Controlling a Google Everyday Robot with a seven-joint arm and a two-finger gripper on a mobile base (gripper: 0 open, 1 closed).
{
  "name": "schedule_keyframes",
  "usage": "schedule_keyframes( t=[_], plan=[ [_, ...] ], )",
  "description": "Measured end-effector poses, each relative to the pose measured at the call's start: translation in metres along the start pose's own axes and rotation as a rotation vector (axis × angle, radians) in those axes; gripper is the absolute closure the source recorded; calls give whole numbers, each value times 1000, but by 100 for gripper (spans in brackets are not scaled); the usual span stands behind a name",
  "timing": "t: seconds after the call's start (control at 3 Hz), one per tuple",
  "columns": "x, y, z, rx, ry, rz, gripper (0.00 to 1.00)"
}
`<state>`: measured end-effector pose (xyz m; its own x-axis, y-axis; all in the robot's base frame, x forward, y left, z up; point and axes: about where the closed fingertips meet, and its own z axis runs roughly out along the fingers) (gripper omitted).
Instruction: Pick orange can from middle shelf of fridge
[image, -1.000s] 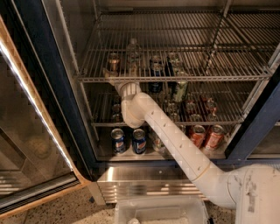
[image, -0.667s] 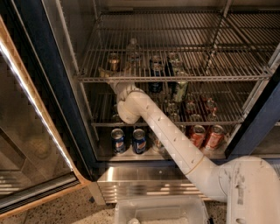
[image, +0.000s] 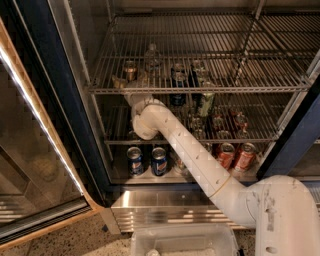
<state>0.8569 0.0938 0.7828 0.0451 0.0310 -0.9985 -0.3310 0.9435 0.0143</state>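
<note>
The orange can (image: 130, 71), small with amber sides and a silver lid, stands toward the back left of the middle shelf (image: 250, 90) in the fridge (image: 56, 95). My gripper (image: 125, 83) is under the top rack, past its front rail, with its tan tips open at the can. The white arm rises to it from the lower right and hides part of the rack below. I cannot make out whether the gripper touches the can.
A clear bottle (image: 151, 57) and dark cans (image: 178, 74) stand right of the orange can. A green can (image: 205, 103) sits on the same shelf. Blue cans (image: 145, 160) and red-orange cans (image: 236, 155) fill the bottom. The glass door (image: 25, 150) hangs open left; a white bin (image: 182, 242) is below.
The arm has shifted slightly; the gripper has stayed at about the same height under the top rack.
</note>
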Motion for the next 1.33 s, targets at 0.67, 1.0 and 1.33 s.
schedule_keyframes(
  t=[0.67,1.0,1.33],
  plan=[
    [3,-1,2,13,5,-1,35],
    [6,-5,3,29,10,3,33],
    [4,-17,34,29,24,-6,33]
  ],
)
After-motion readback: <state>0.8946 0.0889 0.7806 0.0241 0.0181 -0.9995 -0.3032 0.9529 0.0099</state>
